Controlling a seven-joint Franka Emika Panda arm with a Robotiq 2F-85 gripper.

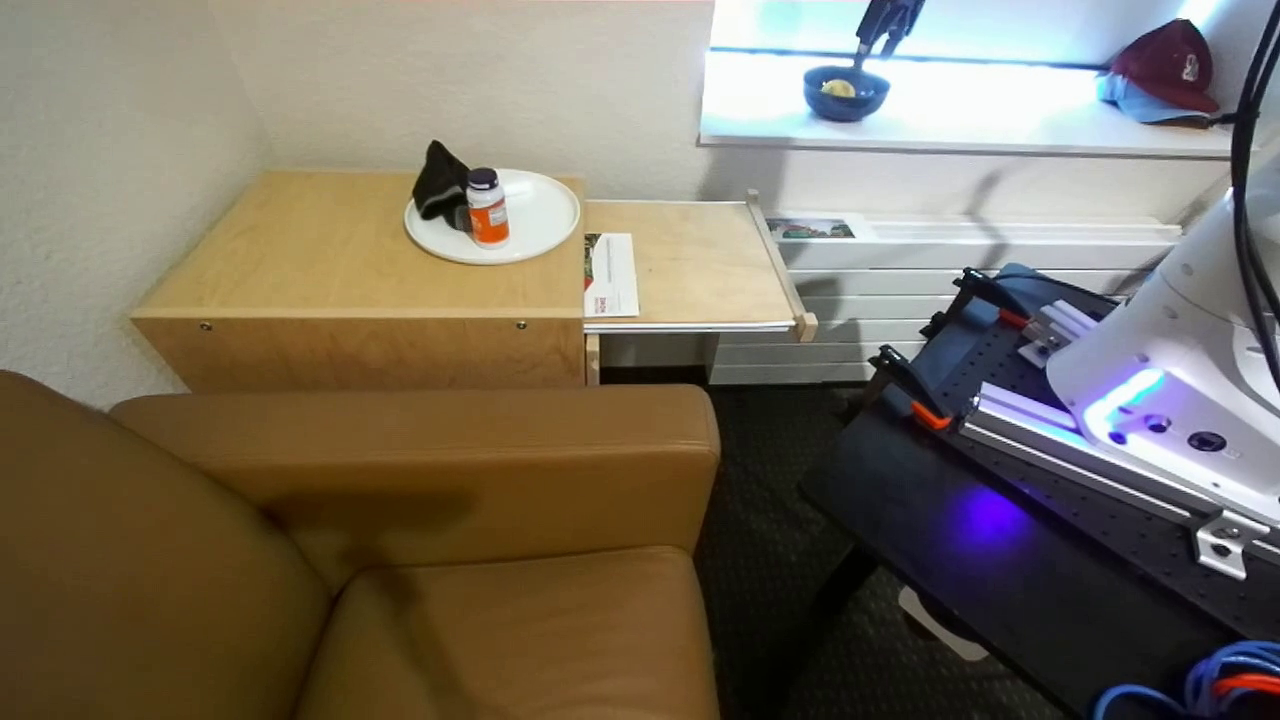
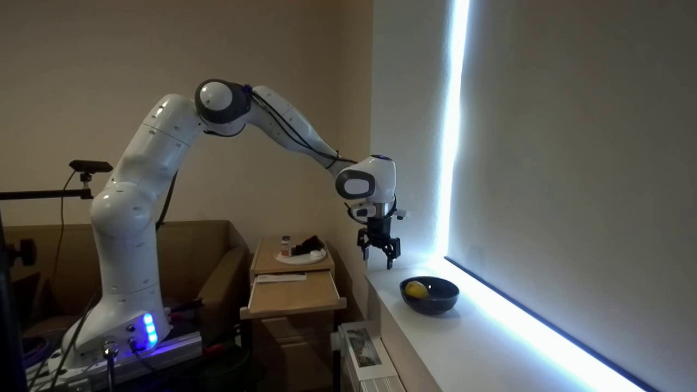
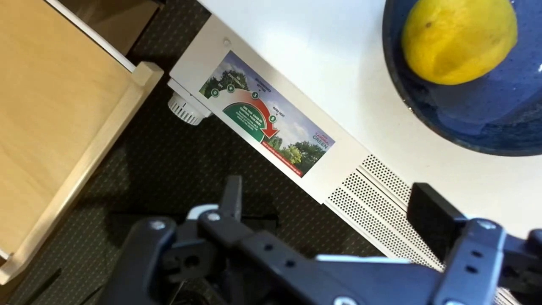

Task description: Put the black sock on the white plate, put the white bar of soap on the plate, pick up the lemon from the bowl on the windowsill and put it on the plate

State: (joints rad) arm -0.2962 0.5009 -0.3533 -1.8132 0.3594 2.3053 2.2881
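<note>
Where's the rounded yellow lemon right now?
At the top right of the wrist view, the lemon lies inside the round blue bowl on the white windowsill.

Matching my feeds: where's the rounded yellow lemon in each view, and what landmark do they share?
In an exterior view: the rounded yellow lemon is near the top edge, right of centre.
In an exterior view: the lemon is right of centre, below mid-height.
Wrist view: the lemon is at the top edge, toward the right corner.
Shared landmark: the round dark-blue bowl holding it.
</note>
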